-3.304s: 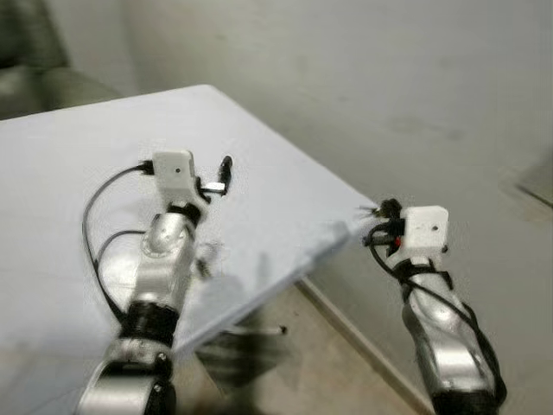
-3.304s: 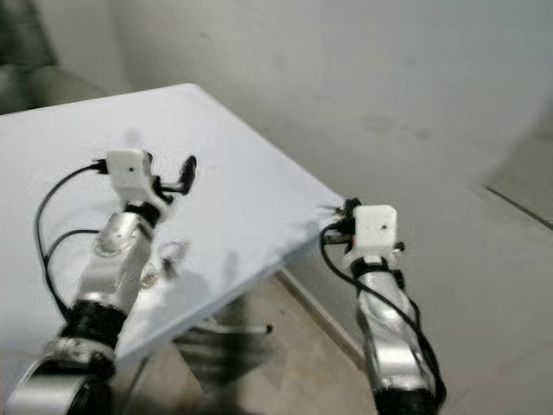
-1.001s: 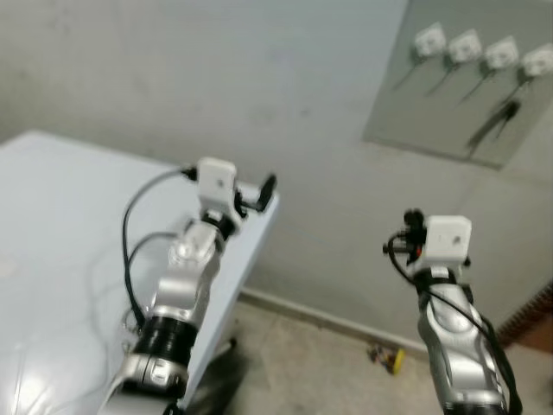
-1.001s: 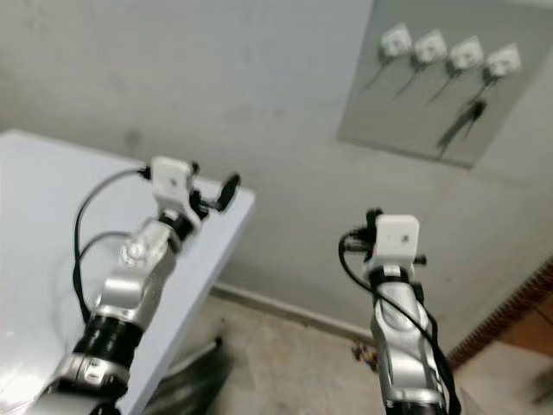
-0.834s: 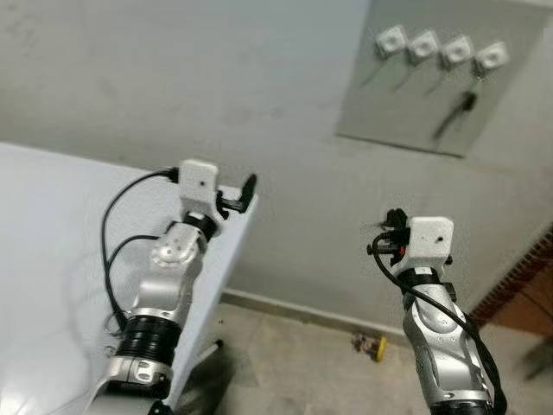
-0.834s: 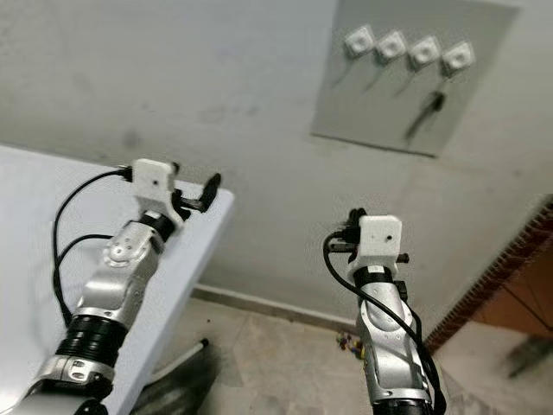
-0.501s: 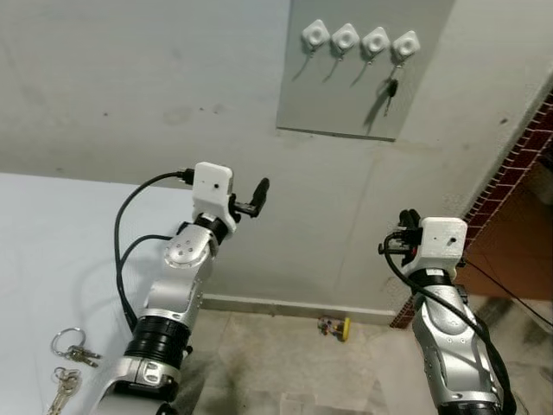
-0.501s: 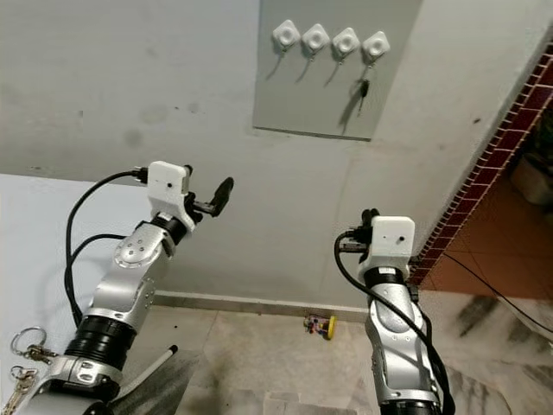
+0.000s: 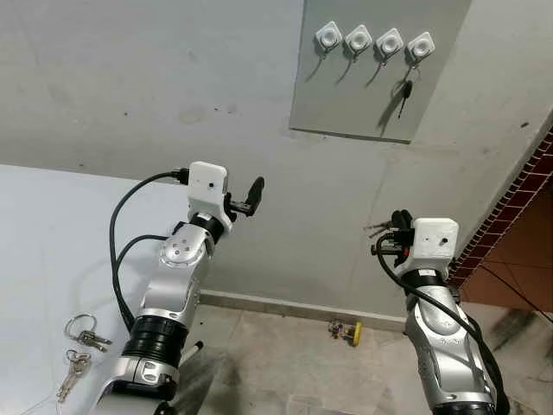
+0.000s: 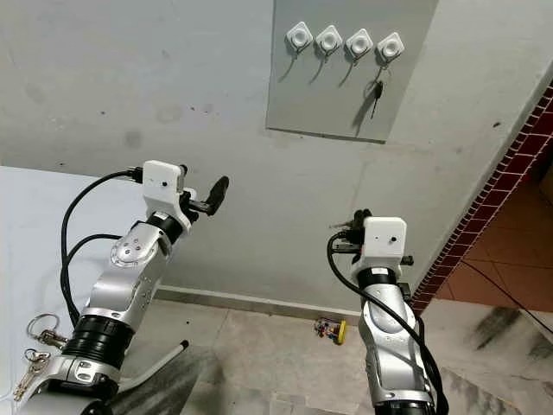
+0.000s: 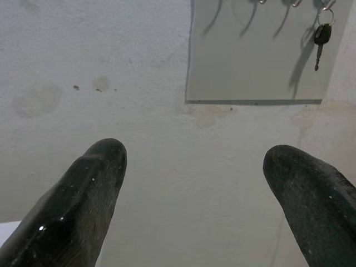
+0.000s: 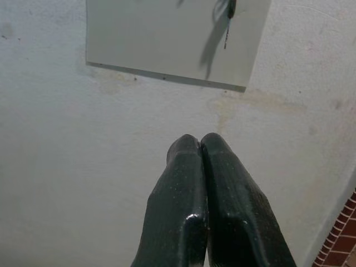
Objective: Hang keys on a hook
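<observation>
Wall hooks (image 9: 372,41): four, in a row
Hanging key (image 9: 404,92): one, far right hook
Key bunches on desk (image 9: 80,344): two
End effectors: two

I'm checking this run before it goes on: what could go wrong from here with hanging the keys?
1. Two key rings lie on the white table while the left gripper, jaws open, and the right gripper, jaws shut on keys, point at the wall; those on the table may not get hung.
2. A key hangs on the rightmost hook; aiming there could knock it off.
3. The hooks sit high, so reach may fall short.
</observation>
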Motion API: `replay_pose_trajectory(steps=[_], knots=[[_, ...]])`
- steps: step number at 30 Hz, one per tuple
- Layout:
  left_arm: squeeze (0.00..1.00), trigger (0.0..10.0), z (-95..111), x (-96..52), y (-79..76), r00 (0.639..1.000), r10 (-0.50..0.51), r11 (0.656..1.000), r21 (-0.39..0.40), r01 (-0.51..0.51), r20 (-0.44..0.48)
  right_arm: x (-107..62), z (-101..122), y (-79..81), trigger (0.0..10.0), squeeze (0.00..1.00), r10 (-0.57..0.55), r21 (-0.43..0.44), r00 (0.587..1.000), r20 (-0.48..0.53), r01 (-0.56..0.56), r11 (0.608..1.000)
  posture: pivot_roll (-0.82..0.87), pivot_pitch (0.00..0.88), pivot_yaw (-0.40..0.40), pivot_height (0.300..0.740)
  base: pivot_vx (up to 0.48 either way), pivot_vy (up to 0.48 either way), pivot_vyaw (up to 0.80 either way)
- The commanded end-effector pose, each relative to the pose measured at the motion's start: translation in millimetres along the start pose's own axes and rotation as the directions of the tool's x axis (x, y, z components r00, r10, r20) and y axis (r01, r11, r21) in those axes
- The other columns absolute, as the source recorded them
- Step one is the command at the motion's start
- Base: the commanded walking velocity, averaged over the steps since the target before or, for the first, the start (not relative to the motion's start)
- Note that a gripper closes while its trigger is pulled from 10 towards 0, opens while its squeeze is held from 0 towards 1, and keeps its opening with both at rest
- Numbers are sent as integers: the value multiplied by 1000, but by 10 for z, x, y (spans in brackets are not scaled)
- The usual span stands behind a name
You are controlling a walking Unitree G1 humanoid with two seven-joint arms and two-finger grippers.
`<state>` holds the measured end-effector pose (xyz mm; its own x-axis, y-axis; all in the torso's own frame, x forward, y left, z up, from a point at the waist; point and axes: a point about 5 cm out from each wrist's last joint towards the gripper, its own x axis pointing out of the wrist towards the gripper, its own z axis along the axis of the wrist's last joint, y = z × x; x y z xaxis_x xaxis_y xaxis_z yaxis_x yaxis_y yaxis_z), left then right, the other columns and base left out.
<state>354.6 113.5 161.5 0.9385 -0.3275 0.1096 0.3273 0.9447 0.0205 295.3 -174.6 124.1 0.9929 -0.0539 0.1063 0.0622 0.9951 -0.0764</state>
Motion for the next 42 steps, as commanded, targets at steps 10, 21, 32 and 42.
replay_pose_trajectory(steps=[10,21,32,42], knots=[[0,10000,53,24,-5,1000,-14,1000,14,14,7,-9,76,12,10000,0,5,-11,999,35,-4,1000,-109,0,-41,740,0,-444,0],[0,10000,33,23,22,999,36,998,-41,-36,3,-20,71,17,10000,0,10,-12,999,32,-9,1000,-106,0,-44,740,0,-324,0],[0,10000,10,3,58,998,54,993,-99,-57,-31,-51,67,24,10000,0,17,-13,1000,25,-17,1000,-109,0,-43,740,0,0,0],[0,10000,8,-30,63,998,58,990,-127,-62,-36,-101,70,25,10000,0,30,-11,999,24,-30,1000,-105,0,-44,740,179,0,0]])
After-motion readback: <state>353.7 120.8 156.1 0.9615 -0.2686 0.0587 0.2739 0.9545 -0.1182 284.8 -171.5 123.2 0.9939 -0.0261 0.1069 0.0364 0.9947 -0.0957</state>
